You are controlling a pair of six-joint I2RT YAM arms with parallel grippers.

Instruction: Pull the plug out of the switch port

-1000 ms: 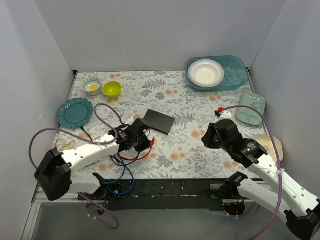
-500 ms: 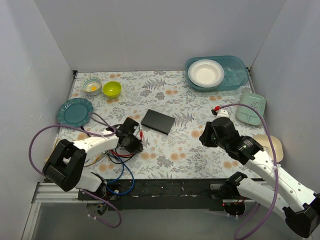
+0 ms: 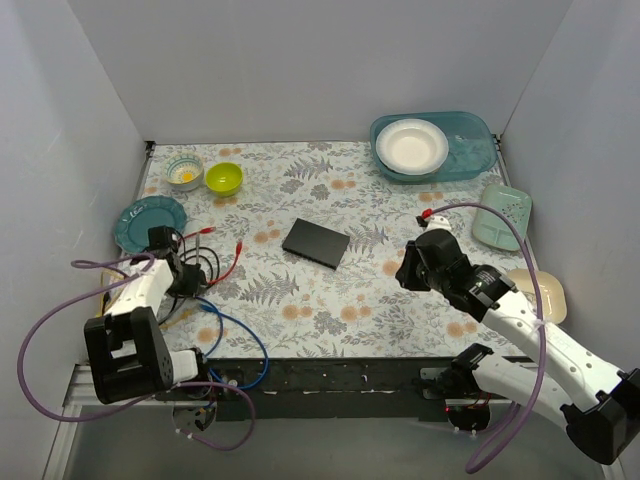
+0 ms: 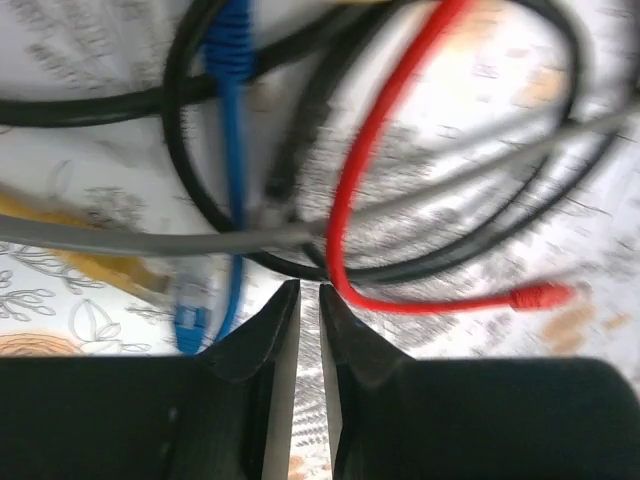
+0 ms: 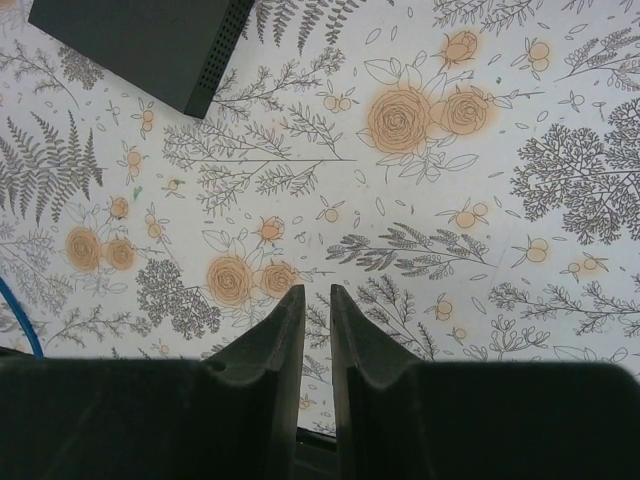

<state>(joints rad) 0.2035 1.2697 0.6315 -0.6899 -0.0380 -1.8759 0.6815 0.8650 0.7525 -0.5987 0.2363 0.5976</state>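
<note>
The switch is a flat black box lying on the floral cloth mid-table; no cable touches it in the top view. It also shows at the top left of the right wrist view. My left gripper is far to the left of it, shut and empty, with its tips at a tangle of cables. In that tangle are a red cable with its plug, a blue cable and black loops. My right gripper is shut and empty, above bare cloth to the right of the switch.
A teal plate, a green bowl and a small patterned bowl stand at the back left. A teal tray with a white bowl is at the back right. A pale green dish and a tan plate are at the right. Blue cable loops lie near the front edge.
My left arm has swung left, away from the switch, and the cable bundle with the red plug has moved left with it. My right gripper has edged slightly toward the switch.
</note>
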